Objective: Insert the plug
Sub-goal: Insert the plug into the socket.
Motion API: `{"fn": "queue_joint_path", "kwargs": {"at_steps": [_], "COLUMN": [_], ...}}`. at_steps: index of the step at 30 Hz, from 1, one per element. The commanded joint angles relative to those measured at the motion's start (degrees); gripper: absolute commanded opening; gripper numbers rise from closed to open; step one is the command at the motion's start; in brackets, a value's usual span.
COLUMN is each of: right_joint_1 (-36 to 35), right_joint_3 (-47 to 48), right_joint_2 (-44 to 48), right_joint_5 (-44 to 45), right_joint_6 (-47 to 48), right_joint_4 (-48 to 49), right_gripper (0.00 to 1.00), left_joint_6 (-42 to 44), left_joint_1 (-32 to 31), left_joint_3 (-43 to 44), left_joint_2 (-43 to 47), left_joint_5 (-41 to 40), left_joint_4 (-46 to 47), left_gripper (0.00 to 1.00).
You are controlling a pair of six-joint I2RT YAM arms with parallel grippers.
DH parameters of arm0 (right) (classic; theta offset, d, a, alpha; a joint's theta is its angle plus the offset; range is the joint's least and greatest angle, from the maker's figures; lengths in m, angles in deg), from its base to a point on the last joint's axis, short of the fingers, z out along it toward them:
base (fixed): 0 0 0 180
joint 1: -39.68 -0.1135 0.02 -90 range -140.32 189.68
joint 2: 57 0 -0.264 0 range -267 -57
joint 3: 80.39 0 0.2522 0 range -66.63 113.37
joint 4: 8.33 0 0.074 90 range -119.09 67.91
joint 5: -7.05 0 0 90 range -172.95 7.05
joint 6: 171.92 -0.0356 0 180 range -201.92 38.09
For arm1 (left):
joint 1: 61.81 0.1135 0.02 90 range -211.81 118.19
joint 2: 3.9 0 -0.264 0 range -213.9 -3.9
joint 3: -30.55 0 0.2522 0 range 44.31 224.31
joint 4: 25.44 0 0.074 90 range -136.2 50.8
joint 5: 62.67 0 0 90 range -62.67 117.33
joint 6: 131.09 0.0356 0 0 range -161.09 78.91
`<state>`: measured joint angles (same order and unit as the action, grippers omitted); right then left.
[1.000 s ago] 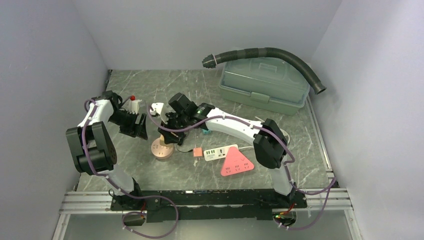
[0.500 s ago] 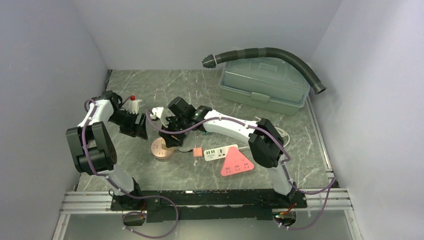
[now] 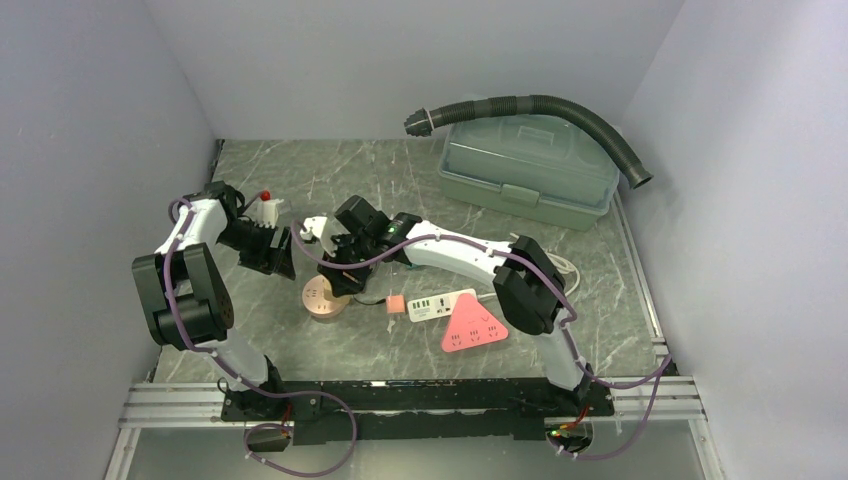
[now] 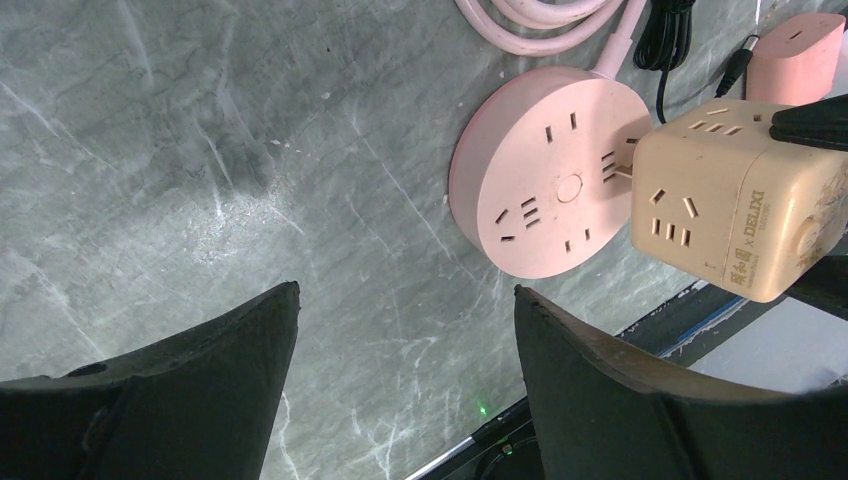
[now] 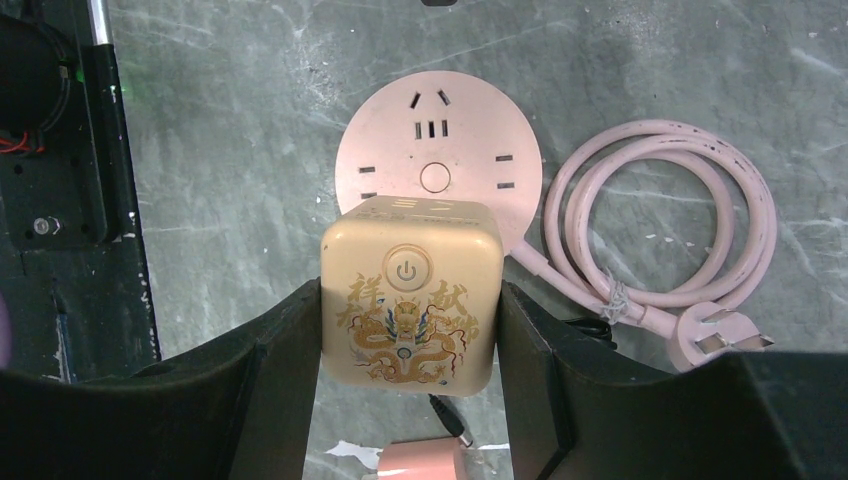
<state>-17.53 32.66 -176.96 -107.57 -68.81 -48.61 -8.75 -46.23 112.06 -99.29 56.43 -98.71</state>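
One plug (image 5: 410,270) in right claw (image 5: 410,305), perhaps touching socket (image 5: 437,140), cord (image 5: 612,292) beside, left claw (image 4: 405,295) released

Light: diffuse, from overhead, moderately bright in all three views.
Shadows: soft-edged; one dark smudge on the marble table (image 4: 150,120) in the left wrist view, with a pale sheen just beside it.
Gloss: faint on the cream cube plug (image 5: 410,290).
Focus: tabletop and plug sharp; fingers (image 4: 180,390) of the left gripper (image 4: 405,288) near-black, slightly soft, surface detail lost.
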Motion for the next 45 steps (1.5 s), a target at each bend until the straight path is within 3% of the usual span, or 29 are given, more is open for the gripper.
{"fn": "queue_joint_path", "kwargs": {"at_steps": [1,45], "right_joint_1": [-0.4,-0.4], "right_joint_3": [1.8,2.6], "right_joint_2": [0.0,-1.7], "right_joint_5": [-0.7,0.5], "right_joint_6": [0.9,3.8], "right_joint_4": [2.1,0.4], "right_gripper": [0.00,0.00], "left_joint_6": [1.0,1.1], "left_joint_1": [0.3,0.3], "left_joint_3": [1.3,1.0], "left_joint_2": [1.4,2.1], "left_joint_5": [1.2,1.0], "left_joint_4": [-0.7,-0.4], "left_gripper": [0.83,0.83]}}
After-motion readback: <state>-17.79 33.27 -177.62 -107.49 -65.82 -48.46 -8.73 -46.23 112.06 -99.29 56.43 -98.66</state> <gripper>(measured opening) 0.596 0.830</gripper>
